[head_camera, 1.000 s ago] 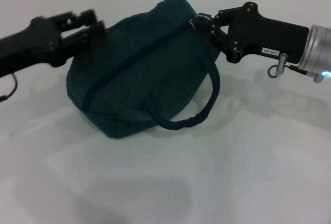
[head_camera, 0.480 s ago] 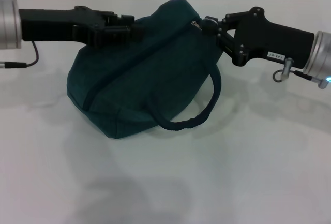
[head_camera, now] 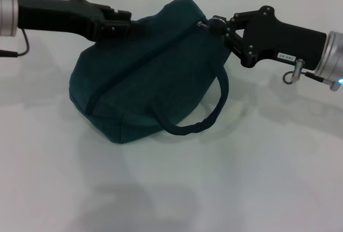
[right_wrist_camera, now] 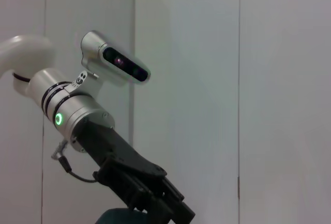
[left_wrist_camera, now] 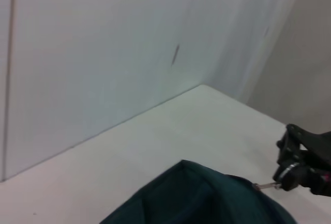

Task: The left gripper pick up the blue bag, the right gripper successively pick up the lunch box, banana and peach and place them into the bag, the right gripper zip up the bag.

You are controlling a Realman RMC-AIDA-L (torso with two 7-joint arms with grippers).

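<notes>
Centrally, the blue bag (head_camera: 150, 76) lies zipped on the white bench (head_camera: 225, 189), an arm at each upper corner.
Left gripper (head_camera: 131, 27) reaches in level, fingers part open at the bag's top-left edge; whether they pinch fabric cannot be told. Right gripper (head_camera: 210, 25), angled slightly upward, has its fingers closed on the metal zip pull (head_camera: 201, 24).
</notes>
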